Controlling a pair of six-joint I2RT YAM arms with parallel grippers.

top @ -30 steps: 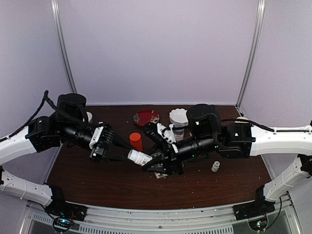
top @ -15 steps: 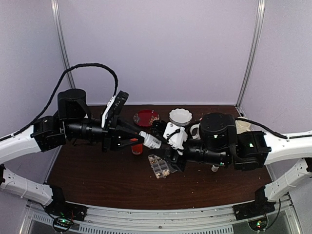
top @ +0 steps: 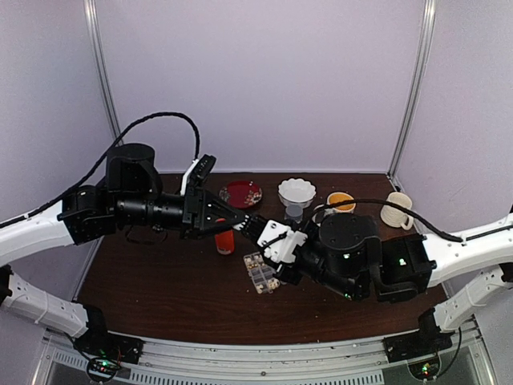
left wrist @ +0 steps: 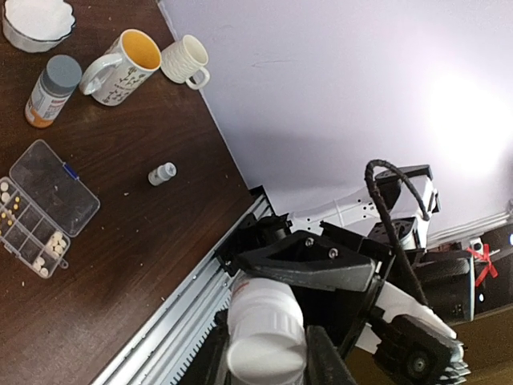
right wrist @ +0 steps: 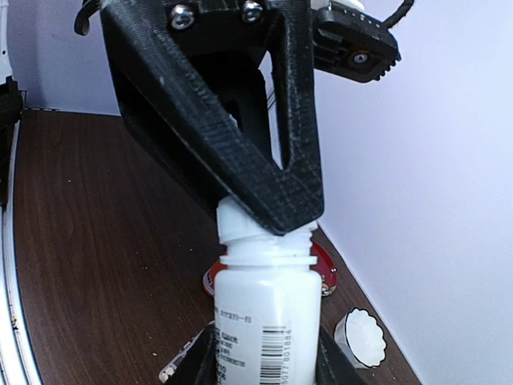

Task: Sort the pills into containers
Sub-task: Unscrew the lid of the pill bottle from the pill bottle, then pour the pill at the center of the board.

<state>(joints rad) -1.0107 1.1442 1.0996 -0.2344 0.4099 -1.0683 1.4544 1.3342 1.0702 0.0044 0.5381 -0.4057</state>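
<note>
A small white bottle (right wrist: 266, 321) hangs in the air between both arms. My right gripper (right wrist: 264, 365) is shut on its body. My left gripper (left wrist: 266, 357) is shut on its ribbed white cap (left wrist: 264, 333), which sits tilted on the bottle's threaded neck. In the top view the two grippers meet above the table, left gripper (top: 243, 222) against right gripper (top: 271, 235). The clear pill box (top: 262, 271) lies below them with its lid folded open (left wrist: 54, 186). Pale pills (left wrist: 54, 241) lie in several of its cells.
An orange-red bottle (top: 225, 239) stands just left of the pill box. At the back are a red dish (top: 240, 192), a white fluted bowl (top: 296, 191), a grey-capped bottle (left wrist: 52, 90), two mugs (left wrist: 120, 66) (left wrist: 184, 60) and a tiny vial (left wrist: 162, 173).
Both arms have kept the bottle in the air and turned around it. The right gripper has moved back and slightly rightward, and more of the pill box now shows.
</note>
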